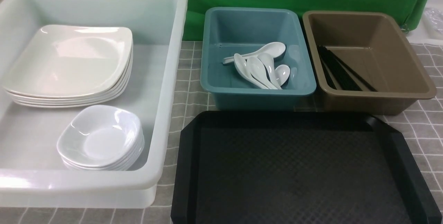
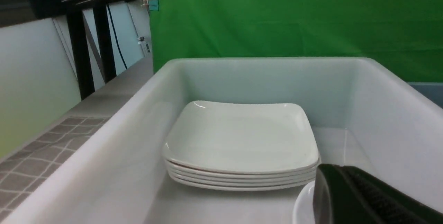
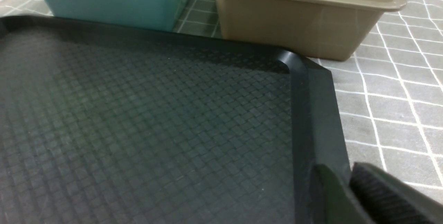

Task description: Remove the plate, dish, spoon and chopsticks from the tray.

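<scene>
The big black rectangular plastic tray (image 1: 297, 168) with clipped corners, a low rim and a woven-textured floor lies bare on the grey checked tablecloth covering the table (image 1: 422, 130). No writing or labels can be read anywhere.

In the right wrist view, the right claw (image 3: 349, 196) hovers well above the table on the near side of the tray, its ribbed pads slightly apart and holding nothing.

The glossy white square plate (image 1: 69, 57) tops a stack in the large translucent white plastic bin (image 1: 166, 113), left of the tray, beside a stack of small white squarish bowls (image 1: 100, 137). The left claw (image 2: 346, 196) hovers outside this bin, higher up on its near side, closed and empty.

Beyond the tray, glossy white soup spoons (image 1: 259, 64) lie heaped in the teal plastic tub (image 1: 256, 96); thin black chopsticks (image 1: 339, 70) lie in the brown plastic tub (image 1: 408, 78).
</scene>
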You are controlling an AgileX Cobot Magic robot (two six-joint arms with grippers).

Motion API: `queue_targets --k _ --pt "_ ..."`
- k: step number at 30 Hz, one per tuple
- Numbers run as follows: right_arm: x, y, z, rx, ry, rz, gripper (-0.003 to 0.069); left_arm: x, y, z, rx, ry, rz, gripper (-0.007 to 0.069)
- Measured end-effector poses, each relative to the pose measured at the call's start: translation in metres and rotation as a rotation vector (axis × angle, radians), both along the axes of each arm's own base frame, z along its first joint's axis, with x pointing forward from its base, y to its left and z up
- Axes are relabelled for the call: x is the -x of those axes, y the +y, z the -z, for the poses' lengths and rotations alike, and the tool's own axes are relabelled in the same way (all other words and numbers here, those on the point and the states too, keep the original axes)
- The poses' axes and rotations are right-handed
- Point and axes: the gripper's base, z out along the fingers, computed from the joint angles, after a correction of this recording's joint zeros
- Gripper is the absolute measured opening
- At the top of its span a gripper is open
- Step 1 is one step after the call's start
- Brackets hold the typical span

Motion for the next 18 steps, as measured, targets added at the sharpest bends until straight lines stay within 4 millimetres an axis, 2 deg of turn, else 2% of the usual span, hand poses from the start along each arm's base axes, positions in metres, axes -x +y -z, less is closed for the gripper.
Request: queue_targets --k 4,7,18 --pt "0.0 0.0 0.0 0.0 0.0 0.0 0.015 -0.004 0.0 0.029 0.062 0.071 0.004 0.0008" --pt "0.0 0.0 0.0 -0.001 -0.001 0.0 0.016 -0.004 -0.002 0.038 0.075 0.154 0.019 0.0008" --pt "0.0 0.0 0.0 -0.001 -0.001 0.0 0.0188 -0.004 -0.002 0.039 0.076 0.163 0.021 0.0008"
